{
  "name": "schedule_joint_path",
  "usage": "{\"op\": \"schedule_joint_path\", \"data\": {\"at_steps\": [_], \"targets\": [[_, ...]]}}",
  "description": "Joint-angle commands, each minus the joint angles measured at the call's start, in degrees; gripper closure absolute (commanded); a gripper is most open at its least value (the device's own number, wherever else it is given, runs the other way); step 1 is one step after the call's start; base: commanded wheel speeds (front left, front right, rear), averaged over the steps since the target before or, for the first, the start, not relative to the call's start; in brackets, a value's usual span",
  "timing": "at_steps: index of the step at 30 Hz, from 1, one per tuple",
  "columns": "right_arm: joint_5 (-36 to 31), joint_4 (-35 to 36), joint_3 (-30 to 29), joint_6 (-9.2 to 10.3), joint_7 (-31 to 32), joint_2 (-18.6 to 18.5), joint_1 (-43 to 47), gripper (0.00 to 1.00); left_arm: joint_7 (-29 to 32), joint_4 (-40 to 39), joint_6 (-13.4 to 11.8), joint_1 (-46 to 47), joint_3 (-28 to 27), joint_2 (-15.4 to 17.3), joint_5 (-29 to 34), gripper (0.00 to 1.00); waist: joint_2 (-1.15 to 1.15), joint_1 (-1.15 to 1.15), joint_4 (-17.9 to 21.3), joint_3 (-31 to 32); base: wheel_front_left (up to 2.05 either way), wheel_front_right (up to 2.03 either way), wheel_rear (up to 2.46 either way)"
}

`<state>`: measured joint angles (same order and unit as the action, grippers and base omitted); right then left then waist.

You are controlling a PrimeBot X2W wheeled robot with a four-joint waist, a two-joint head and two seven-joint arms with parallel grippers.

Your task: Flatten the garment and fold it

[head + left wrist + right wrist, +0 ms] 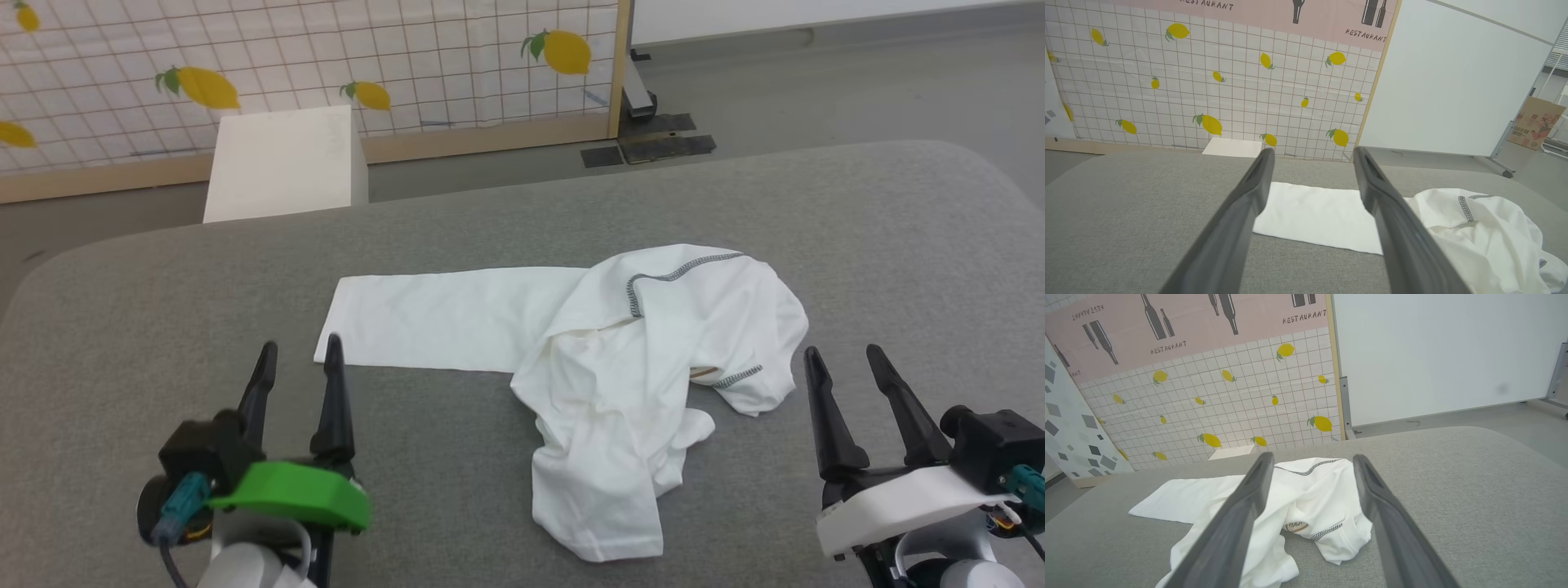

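the garment (604, 359) lies crumpled in the middle of the head view on a grey padded surface (490, 212), with one sleeve (433, 318) stretched flat toward the left and a grey-stitched seam on top of the heap. the left gripper (300, 347) sits at lower left, fingers spread and holding nothing, one tip just beside the sleeve's end. the right gripper (842, 353) at lower right is also spread and empty, near the heap's right edge. a white box (282, 163) stands at upper left.
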<state>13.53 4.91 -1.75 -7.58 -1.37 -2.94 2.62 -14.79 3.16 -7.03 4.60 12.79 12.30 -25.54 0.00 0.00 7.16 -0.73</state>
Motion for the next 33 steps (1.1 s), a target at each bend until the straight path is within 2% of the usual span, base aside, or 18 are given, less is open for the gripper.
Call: {"op": "schedule_joint_path", "data": {"at_steps": [1, 6, 15, 26, 27, 28, 29, 30, 33], "targets": [[-0.49, 0.26, -0.07, 0.09, 0.56, 0.06, 0.7, 0.0, -0.19, -0.08, 0.86, -1.57, -0.9, -0.32, 1.32, 0.0, 0.0, 0.0, -0.72, -0.1, 0.0, 0.0, 0.0], [-0.15, -1.09, 1.21, 0.09, 5.14, 0.06, 0.84, 0.0, -0.2, -0.27, 2.88, -4.13, -3.07, -2.12, 3.47, 0.0, 0.0, 0.0, -2.18, -0.55, 0.0, 0.0, 0.0], [0.33, -9.52, 2.38, 0.09, 20.24, 0.06, -7.21, 0.0, -0.2, 0.21, 6.12, -2.83, -5.22, -5.98, 6.81, 0.0, 0.0, 0.0, -5.81, -3.57, 0.0, 0.0, 0.0], [5.11, -24.02, -0.31, 0.09, 26.19, 0.06, -21.56, 0.0, -0.2, 0.39, 8.84, 0.45, -6.26, -8.45, 9.82, 0.0, 0.0, 0.0, -10.29, -7.89, 0.0, 0.0, 0.0], [5.05, -25.28, -0.3, 0.09, 26.41, 0.06, -22.58, 0.12, -0.2, 0.54, 9.11, 0.71, -6.27, -8.63, 9.99, 0.0, 0.0, 0.0, -10.76, -8.08, 0.0, 0.0, 0.0], [5.1, -25.85, -0.33, 0.09, 26.23, 0.06, -23.16, 0.42, -0.2, 0.67, 9.25, 0.83, -6.26, -8.74, 10.11, 0.0, 0.0, 0.0, -11.03, -8.15, 0.0, 0.0, 0.0], [4.89, -26.18, -0.4, 0.09, 25.35, 0.06, -23.8, 0.78, -0.2, 0.85, 9.31, 0.91, -6.32, -8.85, 10.25, 0.0, 0.0, 0.0, -11.28, -8.16, 0.0, 0.0, 0.0], [4.54, -26.32, -0.54, 0.09, 24.42, 0.06, -24.19, 1.0, -0.2, 0.93, 9.28, 0.92, -6.38, -8.93, 10.34, 0.0, 0.0, 0.0, -11.45, -8.13, 0.0, 0.0, 0.0], [4.86, -26.49, 0.36, 0.09, 21.87, 0.06, -24.93, 1.0, -0.2, 1.13, 9.36, 0.86, -6.4, -9.14, 10.57, 0.0, 0.0, 0.0, -11.86, -7.88, 0.0, 0.0, 0.0]]}}
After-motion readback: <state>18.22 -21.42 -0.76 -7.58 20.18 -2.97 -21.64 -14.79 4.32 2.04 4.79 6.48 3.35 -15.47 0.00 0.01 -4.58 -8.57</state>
